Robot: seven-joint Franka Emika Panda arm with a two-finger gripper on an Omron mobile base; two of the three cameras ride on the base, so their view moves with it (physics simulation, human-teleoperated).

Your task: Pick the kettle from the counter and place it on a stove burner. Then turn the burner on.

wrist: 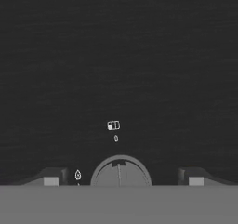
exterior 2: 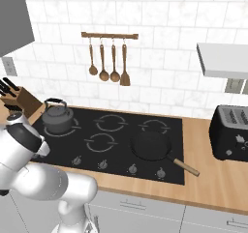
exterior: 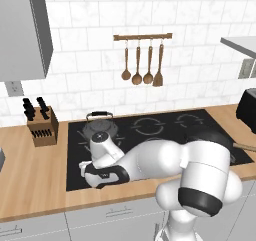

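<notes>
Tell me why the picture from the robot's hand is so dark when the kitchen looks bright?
Hand view: the camera sits close over the black cooktop glass, with a grey knob between the fingers. Left base view: even light, pale tiles, the kettle on the cooktop. Right base view: equally bright, the frying pan sharp, no glare.

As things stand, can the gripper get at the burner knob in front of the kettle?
Probably yes. In the hand view the gripper is open, one finger on each side of the round knob, with nothing between them. The kettle sits further back on the cooktop, out of the way.
</notes>
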